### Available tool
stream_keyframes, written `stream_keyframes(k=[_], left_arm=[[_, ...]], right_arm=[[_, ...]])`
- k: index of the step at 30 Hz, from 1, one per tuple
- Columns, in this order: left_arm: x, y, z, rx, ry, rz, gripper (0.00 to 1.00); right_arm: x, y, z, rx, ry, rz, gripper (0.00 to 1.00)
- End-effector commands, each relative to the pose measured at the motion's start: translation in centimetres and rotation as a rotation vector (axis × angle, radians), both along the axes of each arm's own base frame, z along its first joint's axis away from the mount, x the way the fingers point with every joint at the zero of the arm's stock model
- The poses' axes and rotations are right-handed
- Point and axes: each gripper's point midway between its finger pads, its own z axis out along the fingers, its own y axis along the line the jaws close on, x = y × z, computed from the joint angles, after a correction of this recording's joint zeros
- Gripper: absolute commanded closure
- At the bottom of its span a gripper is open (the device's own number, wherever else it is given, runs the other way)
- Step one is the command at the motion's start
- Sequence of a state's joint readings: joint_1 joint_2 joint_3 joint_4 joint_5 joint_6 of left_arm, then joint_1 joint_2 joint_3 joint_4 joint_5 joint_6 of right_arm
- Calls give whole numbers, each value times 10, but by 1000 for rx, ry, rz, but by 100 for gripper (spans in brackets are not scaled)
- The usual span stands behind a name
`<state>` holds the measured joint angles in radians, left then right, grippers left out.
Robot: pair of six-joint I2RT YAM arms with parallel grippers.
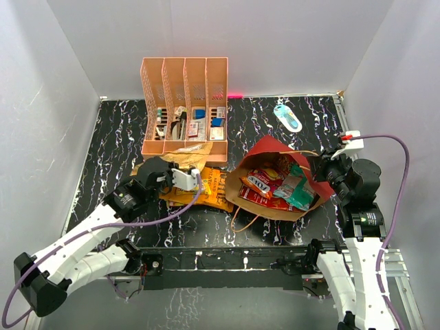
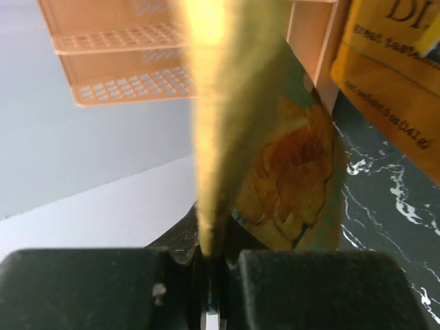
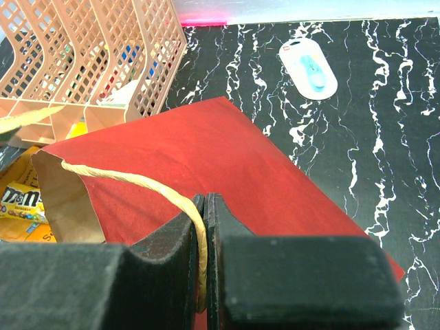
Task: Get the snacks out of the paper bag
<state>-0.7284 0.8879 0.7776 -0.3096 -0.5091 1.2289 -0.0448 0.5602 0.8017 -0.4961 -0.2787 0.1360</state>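
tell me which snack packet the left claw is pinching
The mustard-gold chip bag: its edge is clamped in the left claw. The flat orange packet lies loose on the table; more snacks sit in the paper bag.

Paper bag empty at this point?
No, the top view shows a red chip bag and a teal-white packet lying inside the paper bag.

Peach organiser [image 1: 184, 103], perhaps holding stationery; oval blue-white packet [image 1: 287, 117] nearby.
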Motion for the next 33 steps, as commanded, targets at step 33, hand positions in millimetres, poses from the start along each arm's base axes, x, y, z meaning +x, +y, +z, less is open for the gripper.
stream_keyframes(k=[33], left_arm=[[-59,-52,-142,9,412,-299,100]], right_arm=[[5,-4,10,-14,-50,-20,92]])
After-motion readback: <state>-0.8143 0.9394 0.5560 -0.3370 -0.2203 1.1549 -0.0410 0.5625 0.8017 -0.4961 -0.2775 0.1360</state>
